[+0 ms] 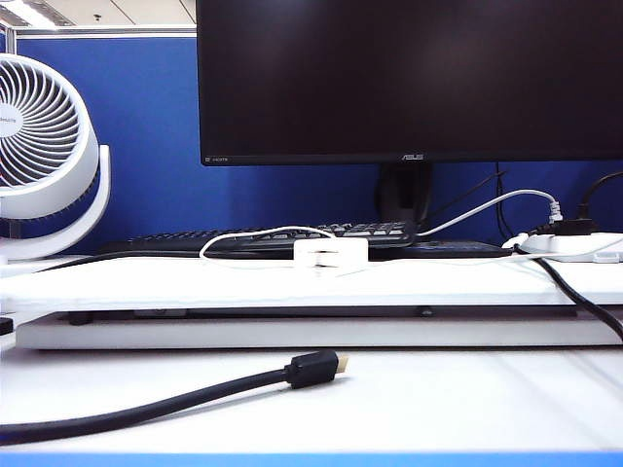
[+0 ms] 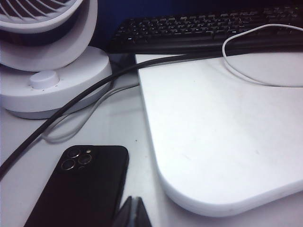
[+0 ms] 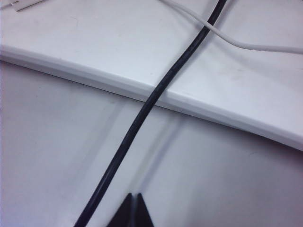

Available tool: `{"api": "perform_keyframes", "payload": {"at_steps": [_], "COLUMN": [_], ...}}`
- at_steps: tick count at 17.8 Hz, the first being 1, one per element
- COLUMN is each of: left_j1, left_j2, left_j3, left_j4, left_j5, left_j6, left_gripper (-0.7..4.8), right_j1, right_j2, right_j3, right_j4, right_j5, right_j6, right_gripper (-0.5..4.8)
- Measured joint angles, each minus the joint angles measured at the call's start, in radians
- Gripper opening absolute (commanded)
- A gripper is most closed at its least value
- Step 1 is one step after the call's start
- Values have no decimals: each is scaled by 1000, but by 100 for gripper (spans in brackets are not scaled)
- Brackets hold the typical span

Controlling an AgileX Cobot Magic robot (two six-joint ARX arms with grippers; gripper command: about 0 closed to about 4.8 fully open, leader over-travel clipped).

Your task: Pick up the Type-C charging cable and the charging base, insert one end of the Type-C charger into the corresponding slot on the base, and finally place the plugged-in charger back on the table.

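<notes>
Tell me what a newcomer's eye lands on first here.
The big dark monitor fills the back, the white fan at its left. In front, the charging base sits on the raised white table. Both shut grippers, left and right, hover empty.

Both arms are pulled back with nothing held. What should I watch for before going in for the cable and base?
1. The Type-C charging cable loops over the keyboard behind the charging base; pulling it may drag the base.
2. A black cable crosses the raised board under the shut right gripper; it could snag.
3. A phone lies beside the shut left gripper, risking a knock.
</notes>
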Motion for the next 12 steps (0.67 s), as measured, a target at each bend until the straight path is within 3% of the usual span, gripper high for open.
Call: {"api": "perform_keyframes", "payload": {"at_steps": [1, 2, 5, 9, 12], "left_j1": [0, 0, 0, -2, -2], "left_j2": [0, 0, 0, 0, 0], "left_j3": [0, 0, 0, 0, 0], "left_j4": [0, 0, 0, 1, 1], "left_j5": [0, 1, 1, 3, 4], "left_j6": [0, 0, 0, 0, 0], "left_gripper": [-5, -5, -5, -5, -5], "right_j1": [-20, -165, -332, -403, -463], "right_j2": [-11, -80, -233, -306, -306], "right_j3": [0, -21, -142, -200, -200], "right_j4": [0, 25, 157, 230, 230], "right_j5": [-14, 14, 46, 40, 27], "right_j6": [0, 0, 0, -129, -132], "right_gripper": [-5, -5, -5, -5, -5]}}
